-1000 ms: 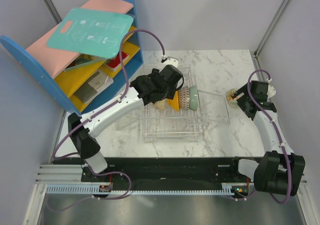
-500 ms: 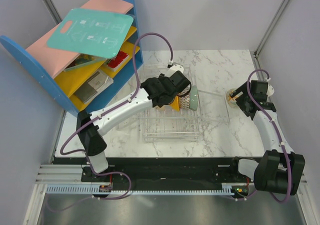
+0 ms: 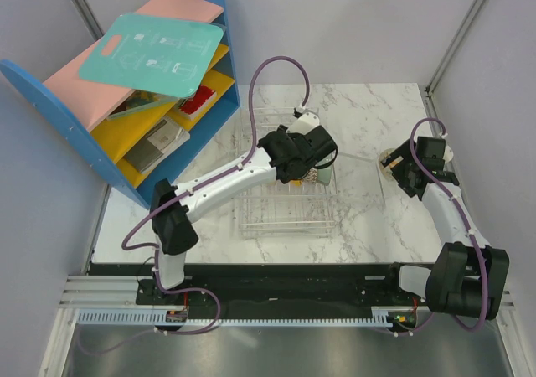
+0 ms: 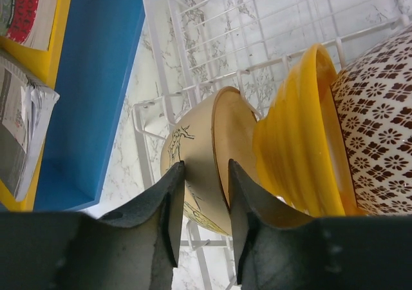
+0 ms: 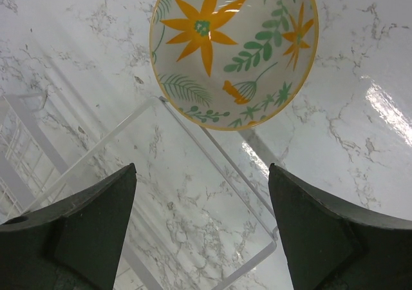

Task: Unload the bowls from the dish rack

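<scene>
Left tool (image 4: 205, 169) pinches glossy cream bowl (image 4: 193, 143) by its thin rim

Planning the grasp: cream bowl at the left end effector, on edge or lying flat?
On edge: the cream bowl stands tilted in the dish rack, its opening facing the orange bowl beside it.

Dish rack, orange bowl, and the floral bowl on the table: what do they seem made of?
Dish rack: thin wire, probably metal with a glossy white coating. Orange bowl: plastic or glazed ceramic; ribbed, uniform colour, soft sheen. Floral bowl: likely glazed ceramic; painted pattern, shiny highlights.
</scene>
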You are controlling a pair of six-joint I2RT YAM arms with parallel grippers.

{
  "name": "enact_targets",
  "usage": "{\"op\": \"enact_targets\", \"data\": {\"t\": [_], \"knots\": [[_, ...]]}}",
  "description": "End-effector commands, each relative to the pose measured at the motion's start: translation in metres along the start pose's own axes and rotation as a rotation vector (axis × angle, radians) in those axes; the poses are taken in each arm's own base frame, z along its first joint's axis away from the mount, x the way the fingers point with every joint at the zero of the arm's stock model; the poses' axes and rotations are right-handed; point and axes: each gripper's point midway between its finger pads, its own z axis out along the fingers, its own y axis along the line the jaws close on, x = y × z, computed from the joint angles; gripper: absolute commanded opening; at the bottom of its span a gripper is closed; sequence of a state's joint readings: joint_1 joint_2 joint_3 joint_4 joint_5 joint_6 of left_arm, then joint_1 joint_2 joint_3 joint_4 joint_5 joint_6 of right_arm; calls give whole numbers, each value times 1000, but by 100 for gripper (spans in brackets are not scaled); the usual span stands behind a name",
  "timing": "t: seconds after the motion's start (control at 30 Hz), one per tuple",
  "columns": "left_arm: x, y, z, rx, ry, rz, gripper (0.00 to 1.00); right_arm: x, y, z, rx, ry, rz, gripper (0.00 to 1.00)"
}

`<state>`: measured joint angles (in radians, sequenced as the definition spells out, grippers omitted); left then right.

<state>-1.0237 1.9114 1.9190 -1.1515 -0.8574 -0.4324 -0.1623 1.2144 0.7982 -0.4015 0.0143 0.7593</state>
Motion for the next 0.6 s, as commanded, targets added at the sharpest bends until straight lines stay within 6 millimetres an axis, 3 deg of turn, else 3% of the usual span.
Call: {"op": "enact_targets", "data": {"t": [0.0,0.07,0.17,0.57], "knots": [[34,-11,12,-22,120,25,35,-3,4,4,-25,-13,-9,91],[36,-10,12,-37,120,36,28,-1,2,6,-20,-6,-8,91],[37,-11,13,-49,125,51,6,3,4,8,-36,13,-7,91],[27,-12,7,-65,100,41,2,9,3,12,-42,33,-21,91]]}}
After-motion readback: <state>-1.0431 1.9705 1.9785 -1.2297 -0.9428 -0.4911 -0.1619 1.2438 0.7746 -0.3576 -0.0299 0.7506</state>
